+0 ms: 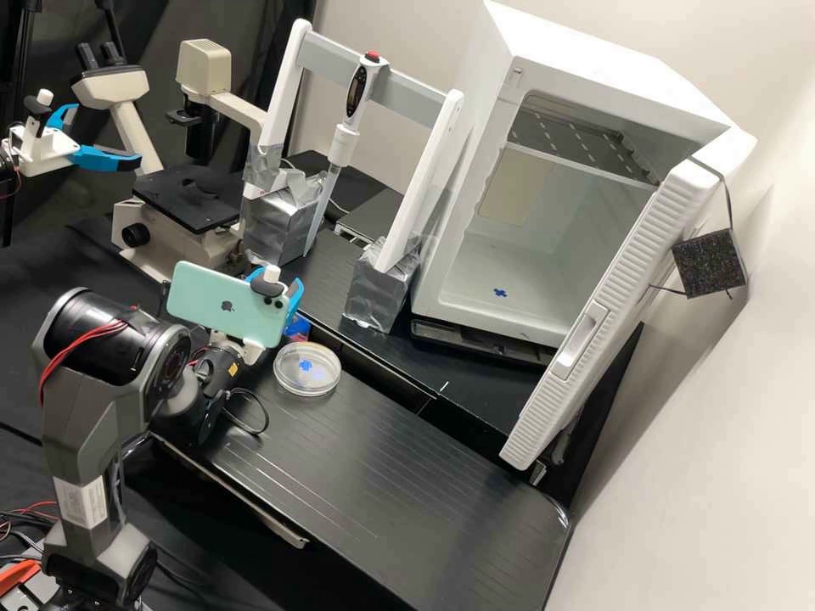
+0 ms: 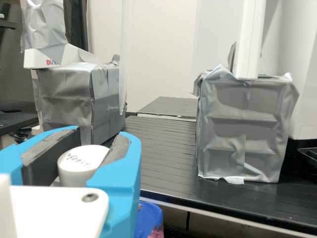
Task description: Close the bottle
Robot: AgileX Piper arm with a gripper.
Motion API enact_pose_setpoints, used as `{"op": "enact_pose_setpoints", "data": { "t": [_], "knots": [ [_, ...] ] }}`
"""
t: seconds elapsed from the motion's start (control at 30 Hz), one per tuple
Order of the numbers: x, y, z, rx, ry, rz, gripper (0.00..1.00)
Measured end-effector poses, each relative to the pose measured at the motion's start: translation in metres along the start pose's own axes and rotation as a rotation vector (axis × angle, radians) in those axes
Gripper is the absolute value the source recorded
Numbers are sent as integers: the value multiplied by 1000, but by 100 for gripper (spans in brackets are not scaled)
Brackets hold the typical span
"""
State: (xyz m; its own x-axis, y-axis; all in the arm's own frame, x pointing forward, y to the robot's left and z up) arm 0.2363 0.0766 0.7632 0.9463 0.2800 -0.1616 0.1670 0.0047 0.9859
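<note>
Pipette stand (image 1: 424, 170) bearing a pipette (image 1: 344, 140); to the stand's left, a microscope (image 1: 191, 199); to its right, an open white cabinet (image 1: 594, 68); in front, a petri dish (image 1: 293, 373).

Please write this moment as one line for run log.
task: close the bottle | gripper: jaws shut on white cylinder with handwriting | ahead: two silver-wrapped boxes | bottle closure: unconfirmed

The pincer's (image 1: 276, 283) fingers (image 2: 119, 171) are bright blue, the phone (image 1: 222, 307) mint green, the cap (image 2: 79, 166) white with dark scrawl.
</note>
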Motion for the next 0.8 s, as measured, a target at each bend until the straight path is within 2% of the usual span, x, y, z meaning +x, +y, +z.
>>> {"op": "enact_pose_setpoints", "data": {
  "t": [0.47, 0.67, 0.8],
  "knots": [
    [-2, 13, 9, -20, -23, 38, 0],
    [-2, 13, 8, -17, -22, 22, 0],
    [-1, 12, 8, 3, -25, 9, 0]
  ]
}}
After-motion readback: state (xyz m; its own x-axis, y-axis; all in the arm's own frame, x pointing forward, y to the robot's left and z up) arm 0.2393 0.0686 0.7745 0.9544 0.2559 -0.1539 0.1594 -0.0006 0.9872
